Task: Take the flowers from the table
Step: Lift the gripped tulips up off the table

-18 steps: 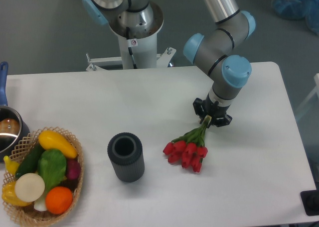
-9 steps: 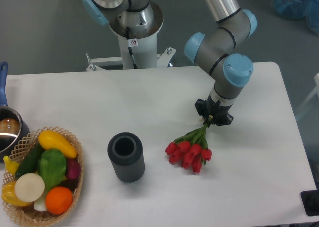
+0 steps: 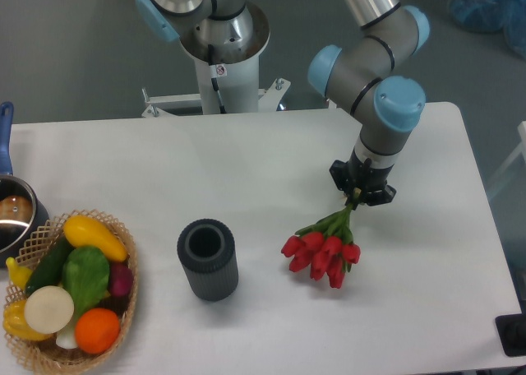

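The flowers [image 3: 325,250], a bunch of red tulip buds on green stems, hang tilted with the buds down and to the left over the white table [image 3: 246,169]. My gripper [image 3: 358,196] is shut on the top of the stems, to the right of the table's middle. The fingertips are hidden by the gripper body. A faint shadow lies under the buds, and I cannot tell whether they still touch the tabletop.
A dark ribbed cylinder [image 3: 207,259] stands upright left of the flowers. A wicker basket of vegetables [image 3: 70,289] sits at the front left corner, with a pot [image 3: 12,215] behind it. The arm's base [image 3: 220,46] stands beyond the far edge.
The gripper has moved to the right and slightly up with the flowers in it. The buds have shifted to the right, and the bunch hangs more steeply.
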You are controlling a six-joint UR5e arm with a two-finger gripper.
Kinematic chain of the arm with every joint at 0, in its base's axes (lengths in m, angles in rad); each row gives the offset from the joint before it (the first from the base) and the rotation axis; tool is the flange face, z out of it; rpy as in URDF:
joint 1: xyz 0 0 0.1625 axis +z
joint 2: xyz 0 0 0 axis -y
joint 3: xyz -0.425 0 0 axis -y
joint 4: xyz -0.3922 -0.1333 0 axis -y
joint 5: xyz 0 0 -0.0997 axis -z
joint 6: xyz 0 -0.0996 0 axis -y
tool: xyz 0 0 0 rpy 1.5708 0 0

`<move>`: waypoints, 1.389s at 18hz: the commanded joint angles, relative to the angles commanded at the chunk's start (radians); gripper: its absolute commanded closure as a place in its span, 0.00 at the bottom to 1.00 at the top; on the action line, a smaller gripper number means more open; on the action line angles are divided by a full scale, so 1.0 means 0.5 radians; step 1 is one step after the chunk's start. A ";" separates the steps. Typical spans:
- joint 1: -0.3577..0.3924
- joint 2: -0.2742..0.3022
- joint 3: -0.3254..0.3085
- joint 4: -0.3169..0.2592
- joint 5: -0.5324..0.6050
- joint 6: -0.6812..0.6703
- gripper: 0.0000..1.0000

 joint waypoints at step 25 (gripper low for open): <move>0.261 0.393 0.203 -0.006 -0.353 -0.322 0.83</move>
